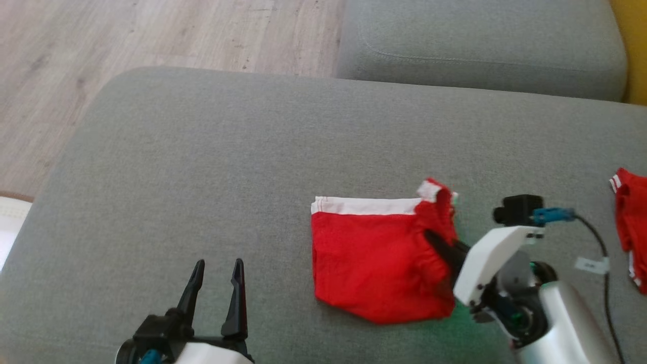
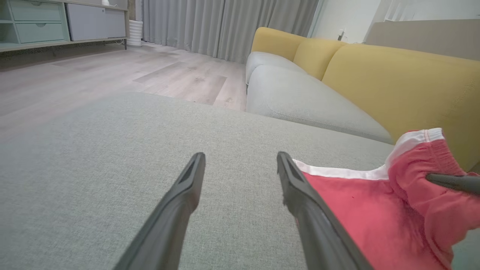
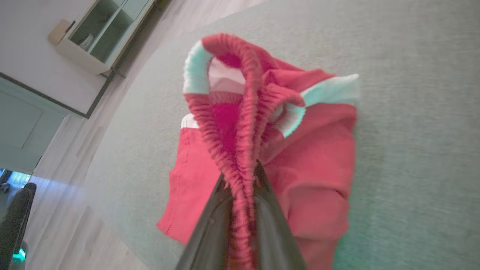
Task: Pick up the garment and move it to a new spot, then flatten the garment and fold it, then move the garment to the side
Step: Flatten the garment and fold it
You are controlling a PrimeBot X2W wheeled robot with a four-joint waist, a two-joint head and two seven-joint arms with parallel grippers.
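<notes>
The red garment (image 1: 374,263) is lying on the grey sofa cushion (image 1: 202,177), right of its middle. Its right side is bunching up where my right tool (image 1: 435,238) is pinching its ribbed edge. My left tool (image 1: 218,264) is hovering spread wide, apart from the garment. Another red cloth (image 1: 632,227) is lying far right.

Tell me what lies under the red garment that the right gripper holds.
The grey cushion lies under the garment. The right gripper pinches its bunched right edge. Anything beneath the flat cloth is covered.
</notes>
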